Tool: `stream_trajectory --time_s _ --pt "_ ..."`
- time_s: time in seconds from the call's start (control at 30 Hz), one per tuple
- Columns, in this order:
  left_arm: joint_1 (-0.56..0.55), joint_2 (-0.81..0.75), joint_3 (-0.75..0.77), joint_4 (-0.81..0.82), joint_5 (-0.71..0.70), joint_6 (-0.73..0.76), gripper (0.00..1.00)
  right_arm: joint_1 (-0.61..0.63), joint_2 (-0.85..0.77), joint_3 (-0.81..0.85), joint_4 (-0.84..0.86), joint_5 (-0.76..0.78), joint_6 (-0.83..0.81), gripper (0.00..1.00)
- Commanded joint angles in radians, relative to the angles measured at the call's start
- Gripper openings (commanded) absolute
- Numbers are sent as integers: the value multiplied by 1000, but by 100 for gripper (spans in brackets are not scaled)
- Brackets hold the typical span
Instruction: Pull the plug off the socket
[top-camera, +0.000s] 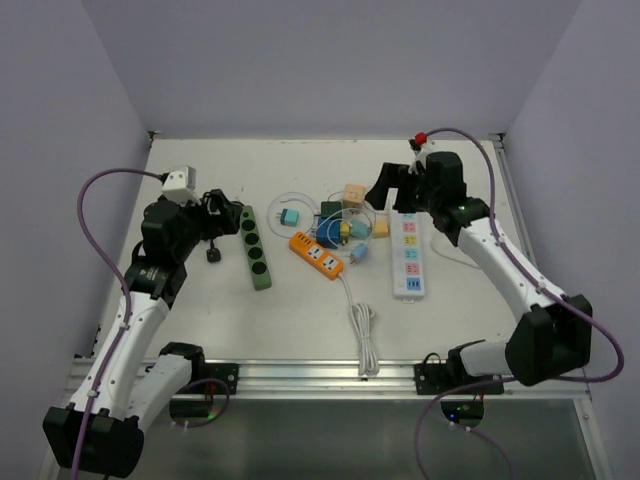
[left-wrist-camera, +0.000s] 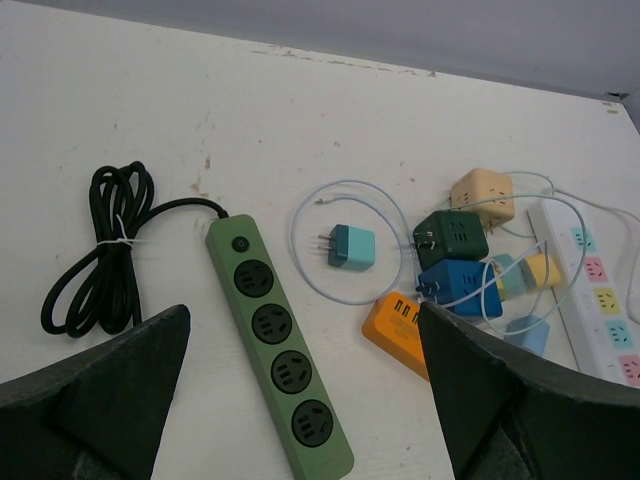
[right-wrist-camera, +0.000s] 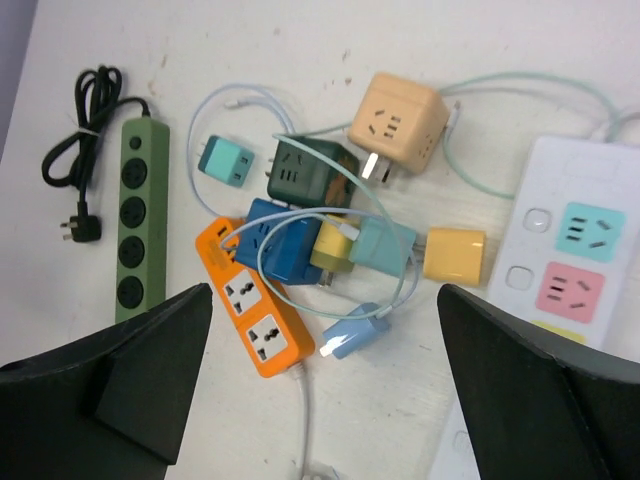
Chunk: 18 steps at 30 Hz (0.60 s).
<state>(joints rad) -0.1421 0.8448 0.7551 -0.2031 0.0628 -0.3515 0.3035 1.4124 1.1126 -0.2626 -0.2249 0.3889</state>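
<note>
A blue cube socket (right-wrist-camera: 280, 240) lies in the cluster at mid table, with a yellow plug (right-wrist-camera: 333, 245) and a teal plug (right-wrist-camera: 385, 245) pressed against its side. The blue cube also shows in the top view (top-camera: 332, 232) and the left wrist view (left-wrist-camera: 455, 285). My right gripper (right-wrist-camera: 325, 295) is open and empty, hovering above the cluster; in the top view it (top-camera: 385, 190) sits just right of it. My left gripper (left-wrist-camera: 300, 320) is open and empty above a green power strip (left-wrist-camera: 278, 340), left of the cluster in the top view (top-camera: 210, 215).
An orange strip (right-wrist-camera: 250, 305), a dark green cube (right-wrist-camera: 310, 172), a peach cube (right-wrist-camera: 400, 120), a loose teal adapter (right-wrist-camera: 230, 162), a light blue adapter (right-wrist-camera: 355, 332) and a yellow adapter (right-wrist-camera: 453, 253) crowd the cluster. A white strip (top-camera: 408, 255) lies right. A black cable coil (left-wrist-camera: 100, 250) lies left.
</note>
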Motion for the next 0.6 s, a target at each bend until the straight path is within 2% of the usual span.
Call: stream_trajectory --time_s 0.0,0.17,0.3,0.47,0.57 --pt "-4 -12 3 21 26 23 100 2 -165 40 -121 117 -84 99" --pt "-4 -47 1 27 22 25 99 3 -399 -69 -124 248 -117 99" --pt "-5 -69 -5 33 14 32 99 3 -505 -161 -170 341 -65 99" --pt "-13 -90 -7 41 5 46 100 3 -555 -204 -194 459 -73 99" --pt "-22 -105 -13 45 -9 58 100 2 -552 -194 -221 464 -35 99"
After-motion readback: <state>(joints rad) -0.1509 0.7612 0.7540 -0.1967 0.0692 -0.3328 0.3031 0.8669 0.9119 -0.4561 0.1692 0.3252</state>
